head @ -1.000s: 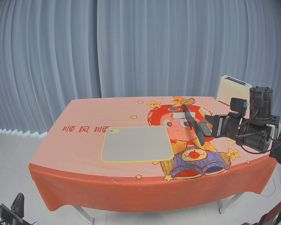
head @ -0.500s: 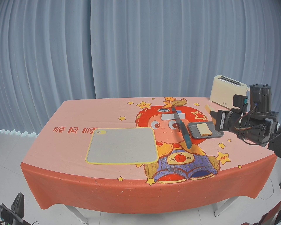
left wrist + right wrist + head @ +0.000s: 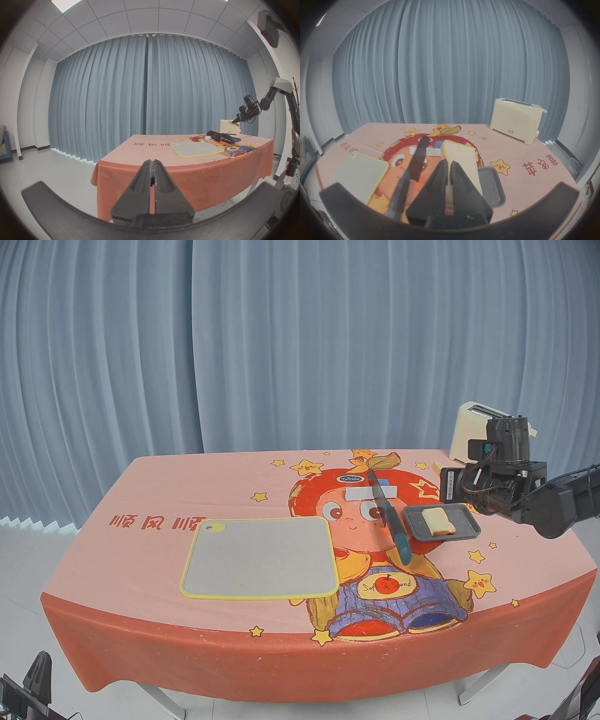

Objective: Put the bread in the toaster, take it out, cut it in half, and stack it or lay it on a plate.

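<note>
Change vs. earlier frames: the right arm has drawn back from the near right edge of the table toward the toaster. The objects on the cloth have held their places.

The pale square slice of bread (image 3: 438, 521) lies flat in a dark grey rectangular tray (image 3: 464, 519). The right gripper (image 3: 448, 163) hovers raised at about 1 o'clock of the tray. Its jaws are closed to a thin slit and grip a second slice of bread, held up off the tray.

A knife with dark blade and teal handle (image 3: 389, 515) lies just beside the tray at its 9 o'clock. Its tip points toward 12 and the blade crosses a white strip (image 3: 359, 493). A grey cutting board with yellow rim (image 3: 259, 557) lies farther out at 9 o'clock. A cream toaster (image 3: 465, 434) stands at 1 o'clock of the tray, near the table's far right corner. Everything but the held slice rests on an orange cartoon-print tablecloth (image 3: 187, 490).

The left gripper (image 3: 152, 161) is low and well off the table, with its jaws pressed together and empty.
</note>
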